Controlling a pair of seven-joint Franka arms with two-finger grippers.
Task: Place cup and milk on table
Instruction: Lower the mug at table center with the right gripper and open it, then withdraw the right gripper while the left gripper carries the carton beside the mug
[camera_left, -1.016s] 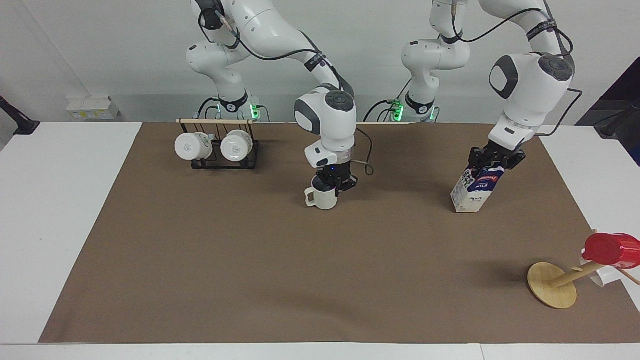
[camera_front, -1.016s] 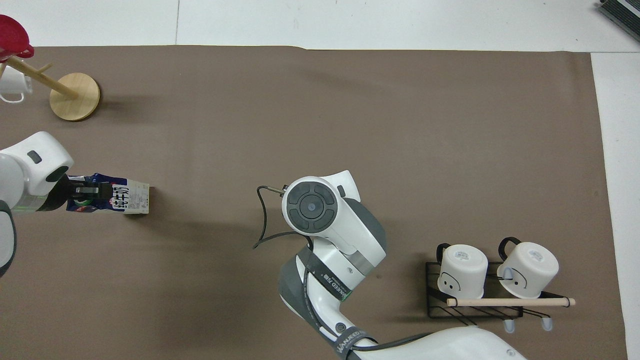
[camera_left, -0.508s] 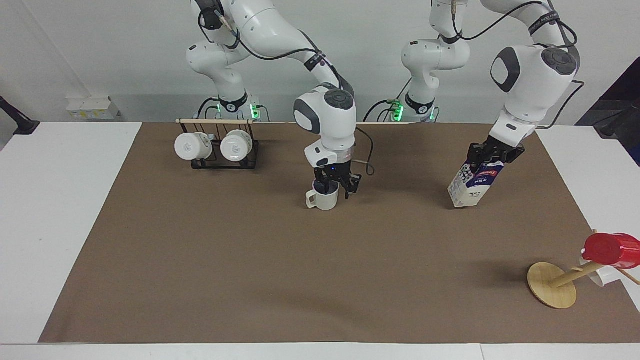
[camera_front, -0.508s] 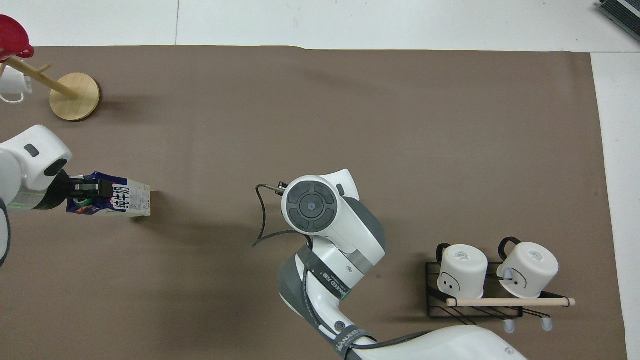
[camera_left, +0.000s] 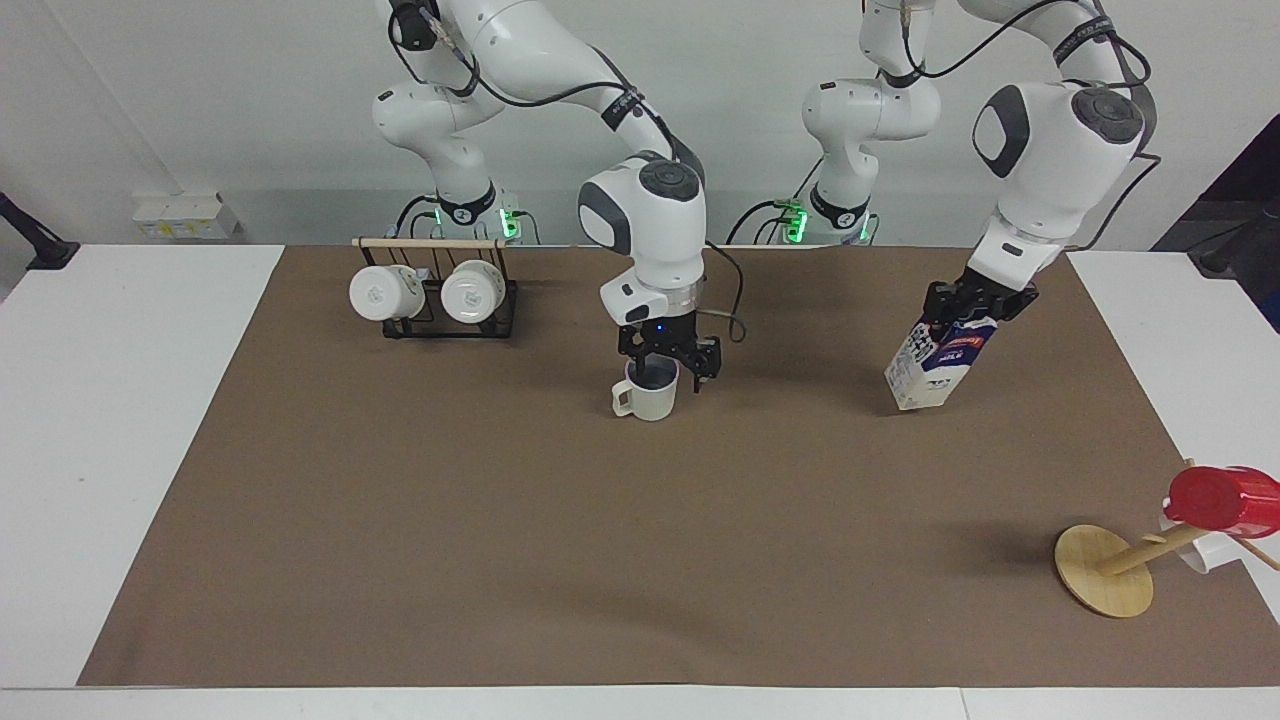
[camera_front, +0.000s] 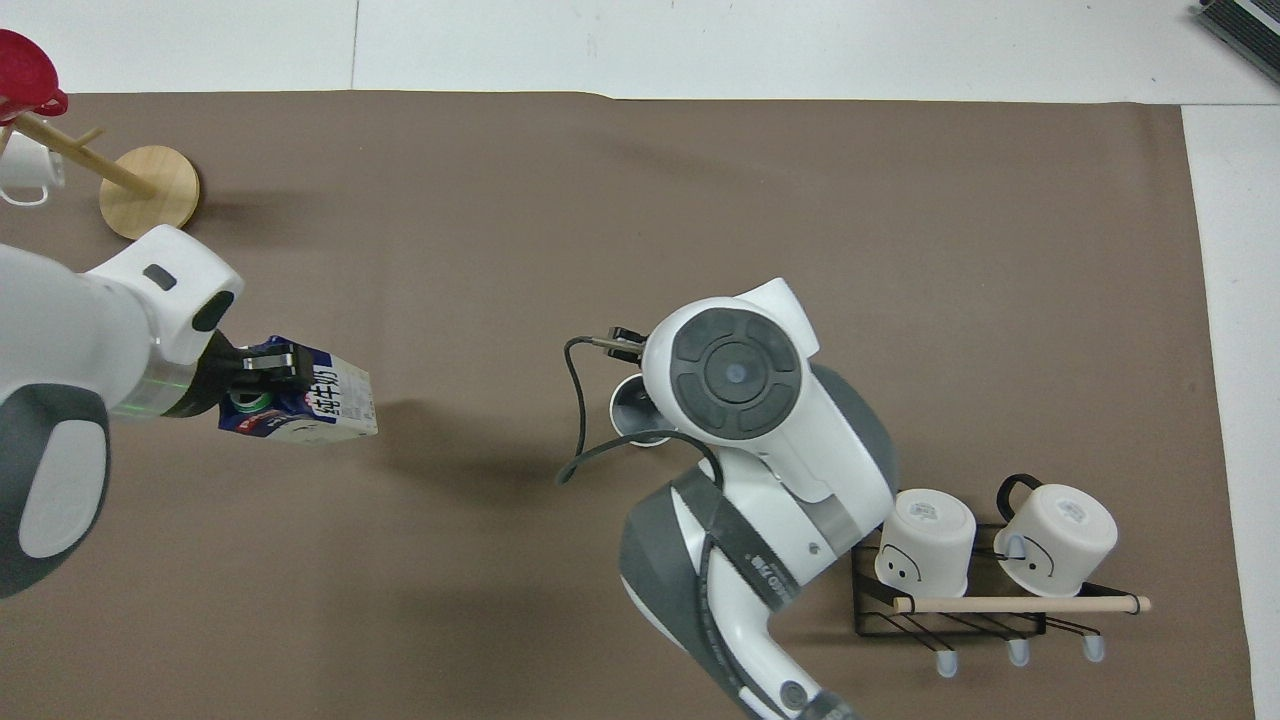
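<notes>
In the upper left of the facing view a black wire rack (camera_left: 440, 310) holds two white mugs (camera_left: 377, 292) on their sides under a wooden dowel; they take no part in this step.

At upper centre the cup (camera_left: 648, 397) stands upright on the brown mat of the table (camera_left: 400, 520), its handle turned toward the frame's left. The right gripper (camera_left: 668, 366) hangs well above its rim with its fingers spread apart, one over the cup's mouth and one outside the wall toward the frame's right; nothing is clamped. By the look of it the cup is set down and let go, so that half of the job reads as done. This arm has already lifted clear of the rim, so the inner finger does not catch the wall and tip the cup.

At upper right the left gripper (camera_left: 975, 303) is clamped on the gabled top of the milk (camera_left: 937, 364). The carton leans, its base swung toward the frame's left, and its lower edge appears to be at or just off the mat; I cannot tell whether it touches. This is the step in hand: the carton has to be brought upright, pressed flat on its base, and only then released.

At lower right a wooden stand (camera_left: 1105, 584) carries a red cup (camera_left: 1224, 500), well apart from both arms.
</notes>
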